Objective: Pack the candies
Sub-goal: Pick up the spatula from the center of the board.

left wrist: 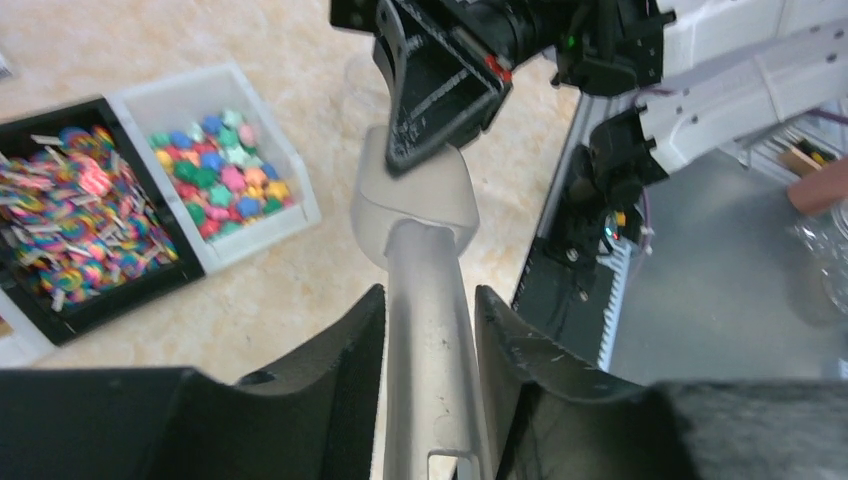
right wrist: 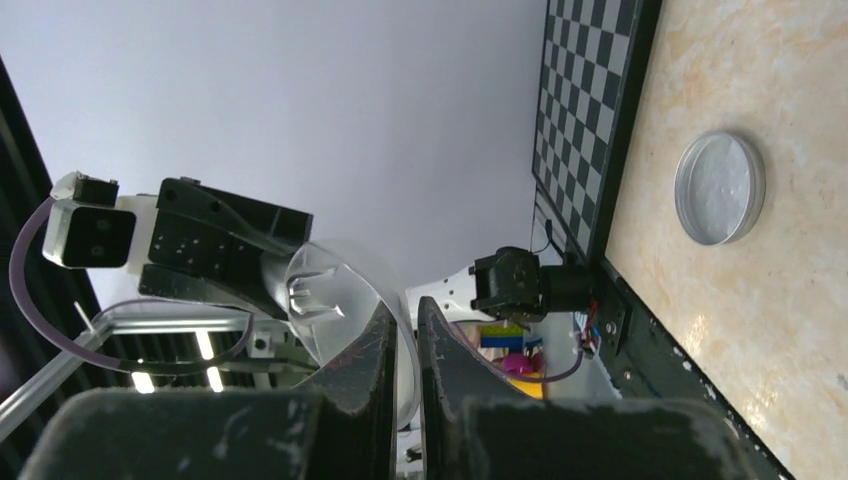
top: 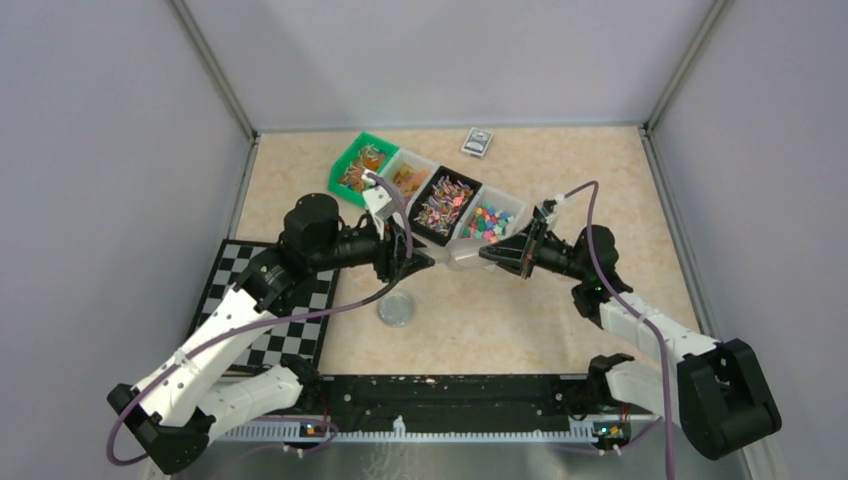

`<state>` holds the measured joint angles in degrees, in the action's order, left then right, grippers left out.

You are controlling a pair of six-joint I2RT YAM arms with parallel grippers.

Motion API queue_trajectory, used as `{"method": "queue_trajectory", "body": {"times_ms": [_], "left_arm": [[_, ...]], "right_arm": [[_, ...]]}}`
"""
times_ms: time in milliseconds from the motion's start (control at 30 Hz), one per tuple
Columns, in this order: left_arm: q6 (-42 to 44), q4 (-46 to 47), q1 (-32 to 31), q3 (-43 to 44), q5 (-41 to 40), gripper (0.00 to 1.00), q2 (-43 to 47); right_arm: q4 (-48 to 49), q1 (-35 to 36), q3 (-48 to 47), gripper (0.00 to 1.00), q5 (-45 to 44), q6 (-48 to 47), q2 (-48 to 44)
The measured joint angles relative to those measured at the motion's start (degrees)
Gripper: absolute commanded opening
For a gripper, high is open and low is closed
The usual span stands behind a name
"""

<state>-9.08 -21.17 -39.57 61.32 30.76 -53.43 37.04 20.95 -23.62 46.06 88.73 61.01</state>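
Whether the scoop (left wrist: 415,200) holds candies (top: 443,200) cannot be seen, and single pieces are too small for a heading to be told. They are heaped in bins (top: 345,162) at upper centre, the row slanting down to the right. The scoop's handle is between the open jaws of the left gripper (left wrist: 430,300); its clear bowl (right wrist: 345,255) is pinched by its thin wall in the right gripper (right wrist: 405,308).

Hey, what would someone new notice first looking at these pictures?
A clear scoop held by one end in the middle of the scene: the left gripper is open around its handle, and the right gripper pinches its bowl. Just behind it, four bins of bright candies sit in a row, and a round silver lid lies alone in front.
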Motion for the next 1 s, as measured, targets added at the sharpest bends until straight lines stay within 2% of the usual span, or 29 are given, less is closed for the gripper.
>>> {"method": "queue_trajectory", "body": {"times_ms": [67, 167, 500, 667, 733, 800, 1000], "left_arm": [[1.14, -2.10, -0.02, 0.09, 1.22, 0.55, -0.35], [2.97, -4.68, -0.02, 0.09, 2.91, 0.61, -0.55], [6.25, -7.08, -0.11, 0.59, 4.59, 0.61, -1.20], [6.27, -6.88, -0.13, 0.55, 3.67, 0.57, -1.22], [6.38, -6.25, -0.13, 0.22, 2.86, 0.51, -1.16], [6.67, -5.70, -0.17, -0.22, 2.51, 0.36, -1.14], [7.80, -4.33, -0.26, -1.90, 1.40, 0.08, -1.20]], "right_arm": [[1.97, 0.00, 0.61, 0.00, 0.17, 0.98, 0.66], [3.98, 0.00, 1.27, 0.00, 0.55, 1.92, 1.31], [4.94, 0.00, 1.51, 0.00, 0.74, 1.95, 1.42], [3.93, 0.00, 1.55, 0.00, 0.59, 2.05, 1.42], [3.87, 0.00, 1.90, 0.00, 0.33, 2.47, 1.40], [3.72, 0.00, 2.43, 0.00, 0.11, 3.10, 1.38], [5.01, 0.04, 4.90, 0.00, -0.94, 5.64, 1.42]]}}
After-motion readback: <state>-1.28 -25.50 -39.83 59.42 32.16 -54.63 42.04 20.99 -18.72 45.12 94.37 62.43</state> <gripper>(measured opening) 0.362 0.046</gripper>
